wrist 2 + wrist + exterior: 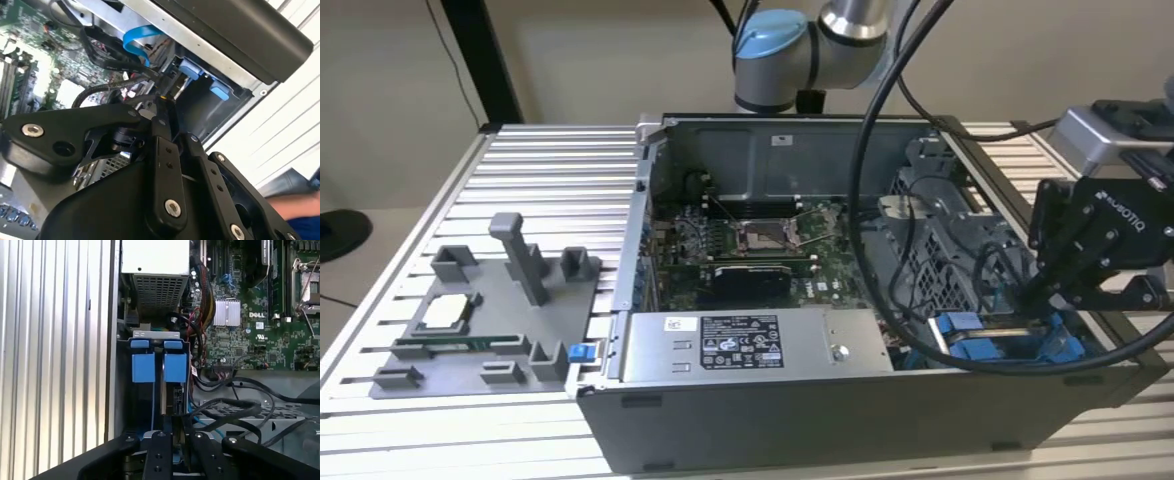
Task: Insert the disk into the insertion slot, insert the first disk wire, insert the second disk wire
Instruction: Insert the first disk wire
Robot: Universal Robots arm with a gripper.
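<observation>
The disk's bright blue caddy (1003, 345) sits in the insertion slot (958, 322), the grey metal bay at the case's front corner on the exterior view's right. Its blue latch tabs (175, 367) stand side by side in the first wrist view, and the disk's narrow end (171, 396) shows between them. My gripper (1062, 300) hangs just above the bay. In the second wrist view my gripper (162, 102) is shut on a small black wire connector (173, 89) right at the bay's mouth. A black wire (100, 92) loops from it toward the board.
The case lies open on a slatted metal table (534, 180). Inside it are the grey power-supply box (740, 345), the motherboard (747, 255) and loose cables, including a flat blue one (137, 37). A grey parts fixture (480, 320) stands at the exterior view's left. The arm's thick black cables (865, 200) hang across the case.
</observation>
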